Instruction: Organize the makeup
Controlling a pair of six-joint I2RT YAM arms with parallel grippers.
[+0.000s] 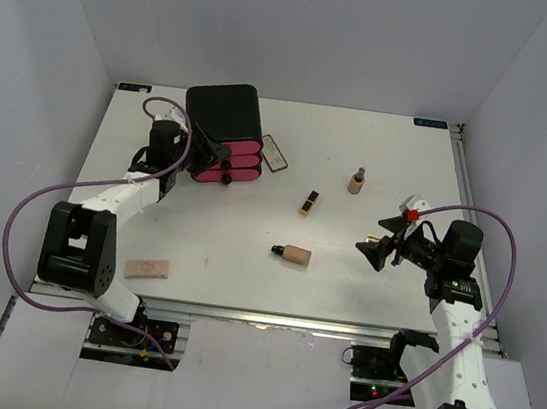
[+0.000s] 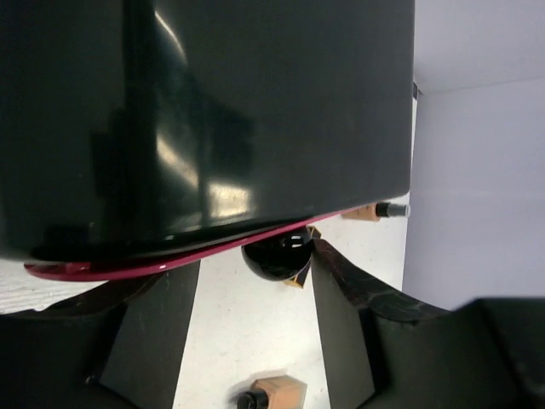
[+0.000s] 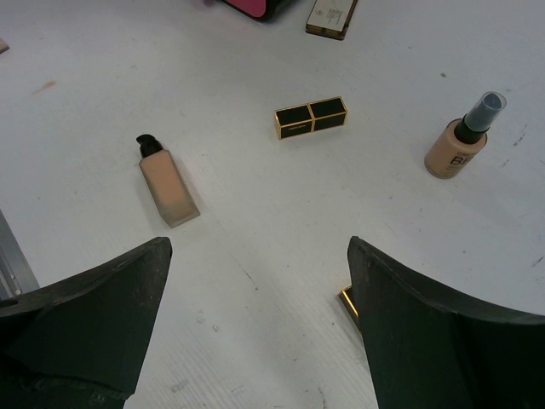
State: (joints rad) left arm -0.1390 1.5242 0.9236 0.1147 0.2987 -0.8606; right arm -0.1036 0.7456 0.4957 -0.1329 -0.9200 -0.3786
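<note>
A gold-and-black lipstick [image 1: 309, 202] lies mid-table, also in the right wrist view [image 3: 311, 118]. One beige foundation bottle [image 1: 292, 254] lies on its side [image 3: 169, 186]; another [image 1: 356, 181] stands upright [image 3: 460, 143]. A flat compact [image 1: 274, 152] lies beside the black box with pink drawers [image 1: 221, 127]. A beige-pink pad [image 1: 147, 269] lies at the front left. My left gripper [image 2: 255, 273] is open at a black drawer knob [image 2: 277, 251]. My right gripper [image 3: 255, 264] is open and empty above the table; a gold edge [image 3: 347, 300] shows behind its right finger. No grey palette shows.
The black box [image 2: 213, 111] fills the upper left wrist view, its pink drawer edge [image 2: 170, 262] just above my fingers. White walls enclose the table on three sides. A metal rail [image 1: 269, 317] runs along the near edge.
</note>
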